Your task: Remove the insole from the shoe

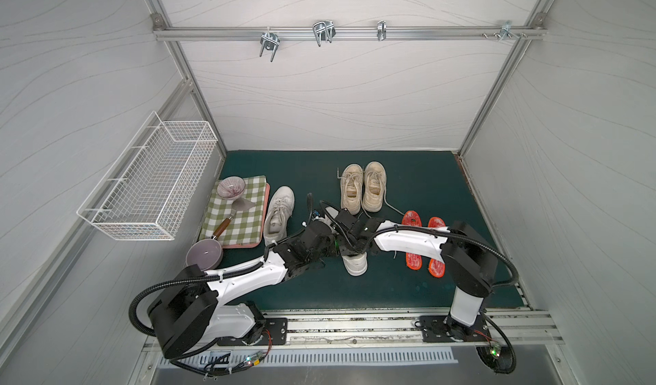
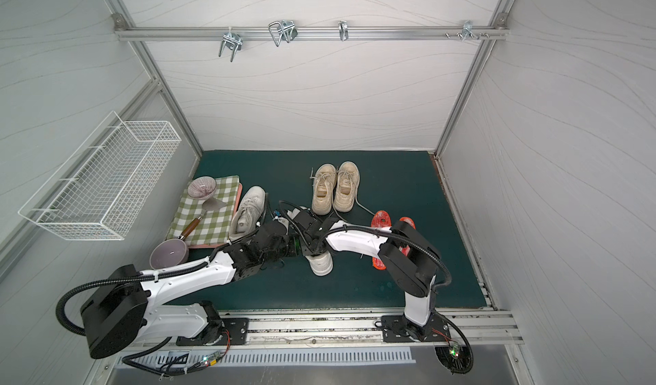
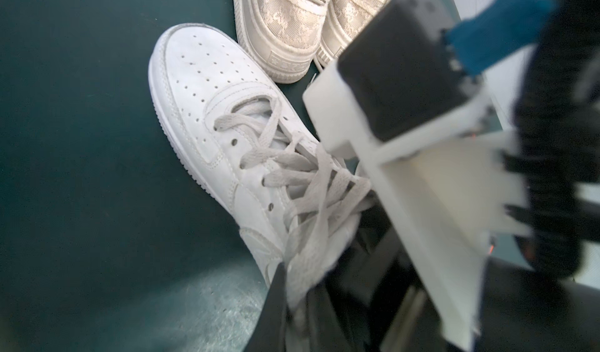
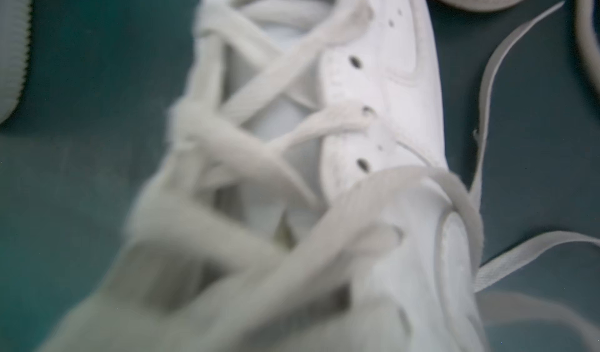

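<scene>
A white lace-up shoe [image 1: 356, 264] [image 2: 321, 263] lies on the green mat under both wrists, only its near end showing in both top views. In the left wrist view the shoe [image 3: 211, 107] points its toe up and left, past a beige pair. My left gripper [image 3: 292, 288] is shut on a white strip of the shoe beside the laces. My right arm's wrist [image 1: 358, 229] hangs over the laces, and its camera block [image 3: 406, 84] fills that side. The right wrist view shows mainly the blurred laces and upper of the shoe [image 4: 373, 74]; the right fingers are hidden. The insole is hidden.
A second white shoe [image 1: 279, 214] lies to the left and a beige pair [image 1: 364, 188] behind. Two red-orange sole-shaped pads [image 1: 411, 239] lie to the right. A checked cloth [image 1: 245, 220], glass bowl [image 1: 230, 187] and purple pot [image 1: 204, 253] sit left. A wire basket [image 1: 149, 184] hangs on the left wall.
</scene>
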Robot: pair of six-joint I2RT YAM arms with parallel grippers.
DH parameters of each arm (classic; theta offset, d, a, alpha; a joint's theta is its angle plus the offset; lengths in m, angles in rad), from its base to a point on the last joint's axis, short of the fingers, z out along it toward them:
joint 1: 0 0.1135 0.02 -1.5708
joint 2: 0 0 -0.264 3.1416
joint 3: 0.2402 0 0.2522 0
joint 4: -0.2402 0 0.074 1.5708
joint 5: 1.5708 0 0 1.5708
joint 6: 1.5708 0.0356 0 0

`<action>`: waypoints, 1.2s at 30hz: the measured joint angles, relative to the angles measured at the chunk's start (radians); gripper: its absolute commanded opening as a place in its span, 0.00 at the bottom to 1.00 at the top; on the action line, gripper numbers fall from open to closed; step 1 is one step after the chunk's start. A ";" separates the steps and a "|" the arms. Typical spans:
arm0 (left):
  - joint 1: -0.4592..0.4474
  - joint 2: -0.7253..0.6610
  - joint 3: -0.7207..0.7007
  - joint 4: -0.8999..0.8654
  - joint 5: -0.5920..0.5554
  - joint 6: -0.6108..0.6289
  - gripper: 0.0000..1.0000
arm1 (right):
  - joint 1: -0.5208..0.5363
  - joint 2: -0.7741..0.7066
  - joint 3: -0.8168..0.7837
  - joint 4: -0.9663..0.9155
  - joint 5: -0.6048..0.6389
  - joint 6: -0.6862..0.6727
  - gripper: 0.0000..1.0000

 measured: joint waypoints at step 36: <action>-0.046 -0.027 -0.008 -0.018 0.023 -0.026 0.00 | -0.076 -0.417 -0.508 0.527 -0.257 0.150 0.00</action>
